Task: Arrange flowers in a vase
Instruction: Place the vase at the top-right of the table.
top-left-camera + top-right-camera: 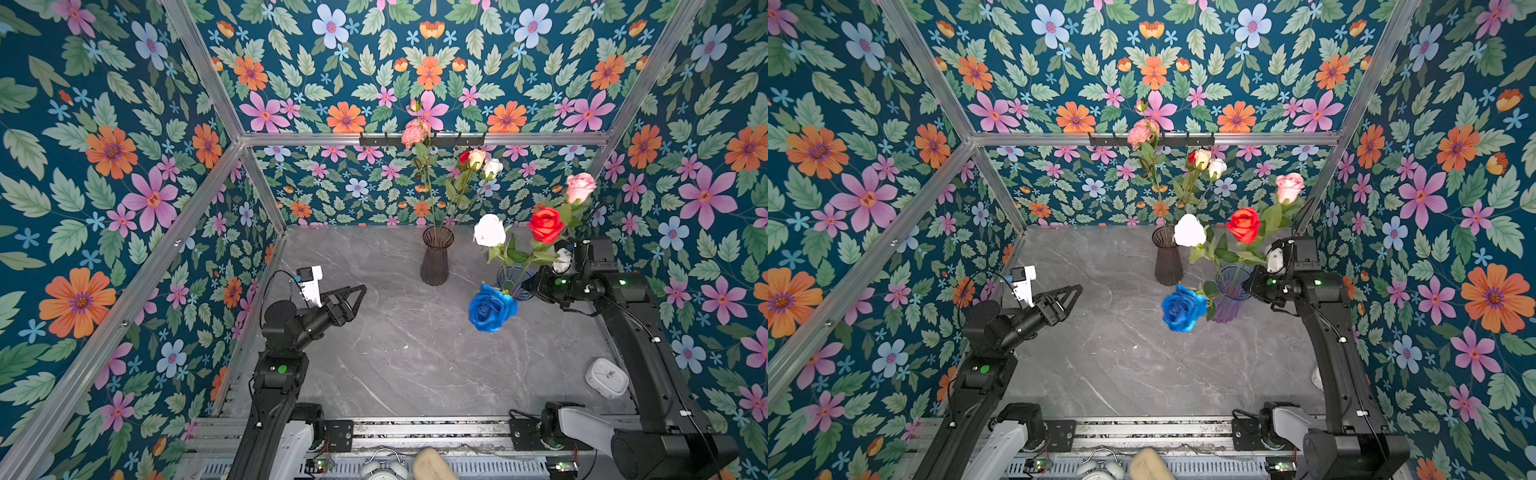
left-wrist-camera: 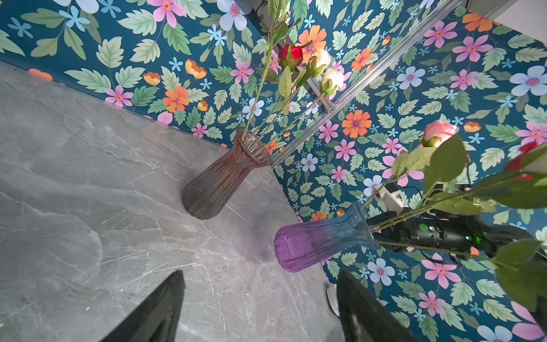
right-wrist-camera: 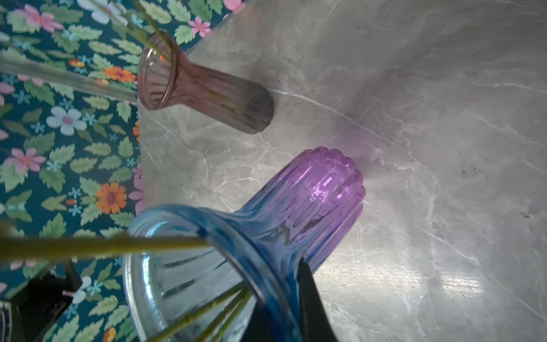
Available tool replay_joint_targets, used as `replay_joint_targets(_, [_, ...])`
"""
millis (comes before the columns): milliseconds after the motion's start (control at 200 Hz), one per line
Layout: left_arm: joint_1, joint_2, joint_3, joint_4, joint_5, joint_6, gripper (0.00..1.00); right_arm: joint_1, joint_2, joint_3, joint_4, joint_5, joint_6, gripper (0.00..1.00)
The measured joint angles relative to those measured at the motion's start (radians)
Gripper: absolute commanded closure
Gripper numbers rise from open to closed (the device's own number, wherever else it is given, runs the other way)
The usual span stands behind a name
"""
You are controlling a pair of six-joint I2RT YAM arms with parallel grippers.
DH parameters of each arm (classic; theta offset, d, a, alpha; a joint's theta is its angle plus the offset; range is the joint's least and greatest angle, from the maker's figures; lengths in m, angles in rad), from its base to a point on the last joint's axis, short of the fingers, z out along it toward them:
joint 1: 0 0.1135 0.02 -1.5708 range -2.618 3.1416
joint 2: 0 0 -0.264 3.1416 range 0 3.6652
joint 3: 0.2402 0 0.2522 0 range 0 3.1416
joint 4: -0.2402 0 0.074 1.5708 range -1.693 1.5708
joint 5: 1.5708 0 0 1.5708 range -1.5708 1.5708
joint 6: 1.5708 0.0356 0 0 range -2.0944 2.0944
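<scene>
While the right tool [image 1: 1252, 283] pinches the blue-purple vase [image 1: 1225, 309] rim, likely steadying its flowers [image 1: 1183, 307], the left tool [image 1: 358, 300] hangs spread, empty.

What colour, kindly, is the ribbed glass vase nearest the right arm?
The ribbed glass vase fades from blue mouth to purple base; left wrist view.

Grey marble table [image 1: 415, 353] bears brown vase [image 1: 436, 262], white clock [image 1: 606, 378]
</scene>
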Motion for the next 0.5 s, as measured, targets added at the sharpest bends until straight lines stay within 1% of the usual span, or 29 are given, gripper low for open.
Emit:
replay_joint_targets(100, [0.0, -0.003, 0.0, 0.0, 0.0, 0.0, 0.17, -0.045, 0.014, -0.043, 0.069, 0.0, 0.077, 1.0])
replay_joint_targets(185, [0.0, -0.009, 0.0, -0.003, 0.001, 0.004, 0.17, -0.055, 0.049, -0.035, 0.102, 0.025, 0.125, 1.0])
replay_joint_targets(295, [0.0, -0.021, 0.02, -0.038, 0.002, 0.026, 0.17, -0.057, 0.134, 0.023, 0.134, 0.056, 0.157, 1.0])
replay_joint_targets(500, [0.0, -0.045, 0.045, -0.098, -0.001, 0.072, 0.17, -0.06, 0.301, 0.177, 0.142, 0.137, 0.158, 1.0])
